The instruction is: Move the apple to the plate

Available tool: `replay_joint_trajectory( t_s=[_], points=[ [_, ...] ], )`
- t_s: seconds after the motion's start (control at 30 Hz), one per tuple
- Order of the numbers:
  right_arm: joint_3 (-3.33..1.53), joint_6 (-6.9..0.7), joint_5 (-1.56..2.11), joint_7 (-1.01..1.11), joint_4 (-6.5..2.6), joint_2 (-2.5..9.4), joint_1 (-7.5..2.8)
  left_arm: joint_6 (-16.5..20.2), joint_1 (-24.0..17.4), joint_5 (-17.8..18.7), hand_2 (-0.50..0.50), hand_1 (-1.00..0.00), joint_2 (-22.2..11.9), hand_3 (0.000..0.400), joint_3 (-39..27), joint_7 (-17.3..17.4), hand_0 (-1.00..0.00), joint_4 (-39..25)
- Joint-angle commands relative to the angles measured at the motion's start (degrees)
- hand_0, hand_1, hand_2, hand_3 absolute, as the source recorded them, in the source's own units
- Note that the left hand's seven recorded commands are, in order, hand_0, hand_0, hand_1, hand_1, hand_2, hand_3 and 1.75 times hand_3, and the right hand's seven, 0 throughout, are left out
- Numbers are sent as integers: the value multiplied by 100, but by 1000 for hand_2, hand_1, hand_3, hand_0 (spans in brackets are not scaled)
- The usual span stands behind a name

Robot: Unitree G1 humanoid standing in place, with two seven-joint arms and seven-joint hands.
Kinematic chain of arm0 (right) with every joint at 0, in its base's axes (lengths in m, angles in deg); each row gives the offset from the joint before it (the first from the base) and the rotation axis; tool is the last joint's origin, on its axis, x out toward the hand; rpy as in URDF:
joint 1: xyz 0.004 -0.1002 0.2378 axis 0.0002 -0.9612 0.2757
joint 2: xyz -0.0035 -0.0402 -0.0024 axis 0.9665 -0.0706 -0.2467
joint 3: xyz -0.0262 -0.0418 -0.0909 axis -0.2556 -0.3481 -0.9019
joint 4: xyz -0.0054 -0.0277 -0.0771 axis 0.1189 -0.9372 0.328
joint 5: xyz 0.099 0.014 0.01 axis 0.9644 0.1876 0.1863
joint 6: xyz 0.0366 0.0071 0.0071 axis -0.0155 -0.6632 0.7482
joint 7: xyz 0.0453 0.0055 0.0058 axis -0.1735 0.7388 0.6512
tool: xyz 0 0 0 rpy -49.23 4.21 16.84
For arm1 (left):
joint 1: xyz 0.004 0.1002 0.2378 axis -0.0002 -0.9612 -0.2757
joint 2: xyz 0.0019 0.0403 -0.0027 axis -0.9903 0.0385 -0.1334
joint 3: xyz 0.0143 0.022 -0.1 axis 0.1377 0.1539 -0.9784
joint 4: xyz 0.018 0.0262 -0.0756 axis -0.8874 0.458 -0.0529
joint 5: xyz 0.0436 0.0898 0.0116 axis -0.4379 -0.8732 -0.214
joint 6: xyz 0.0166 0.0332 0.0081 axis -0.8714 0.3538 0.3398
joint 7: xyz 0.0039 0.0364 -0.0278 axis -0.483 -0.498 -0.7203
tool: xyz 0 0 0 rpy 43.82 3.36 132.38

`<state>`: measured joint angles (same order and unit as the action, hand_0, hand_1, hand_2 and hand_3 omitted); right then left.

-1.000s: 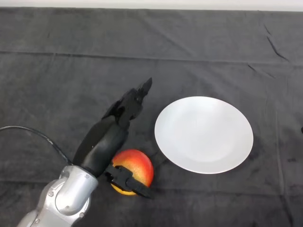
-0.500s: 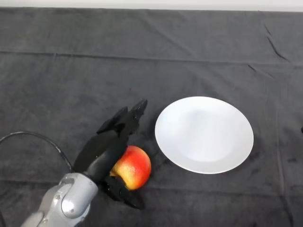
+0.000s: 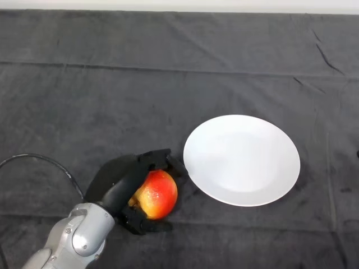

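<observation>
I have the robot hand [image 3: 120,182] curled around the apple [image 3: 155,194], fingers over its top and far side, thumb hooked under the near side, so it is gripping the fruit rather than resting on it. The apple sits on the dark cloth of the bench [image 3: 78,101], just beside the near-left rim of the white plate [image 3: 241,159], not yet on it. To do this step well, I judge I need a firm, even squeeze before lifting, since a round apple could roll out. Then I lift clear of the rim, carry it right, and set it near the plate's middle.
</observation>
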<state>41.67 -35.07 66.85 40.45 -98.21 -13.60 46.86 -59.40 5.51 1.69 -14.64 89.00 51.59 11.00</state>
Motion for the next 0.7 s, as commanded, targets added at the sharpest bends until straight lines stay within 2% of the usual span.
replay_joint_trajectory(
  t_s=[0.03, 0.23, 0.7],
  points=[
    [142, -10, -2, -66, 165, -55, -121, 145, 198, -83, 0, -1000, -219, 400, -90, 119, -1000, 20],
    [141, -9, -2, -67, 166, -55, -122, 320, 439, 27, 0, -1000, -73, 400, -271, 100, -1000, -168],
    [139, -7, 0, -70, 171, -53, -124, 415, 952, 251, 0, -1000, 532, 400, -210, -530, -1000, -94]
  ],
)
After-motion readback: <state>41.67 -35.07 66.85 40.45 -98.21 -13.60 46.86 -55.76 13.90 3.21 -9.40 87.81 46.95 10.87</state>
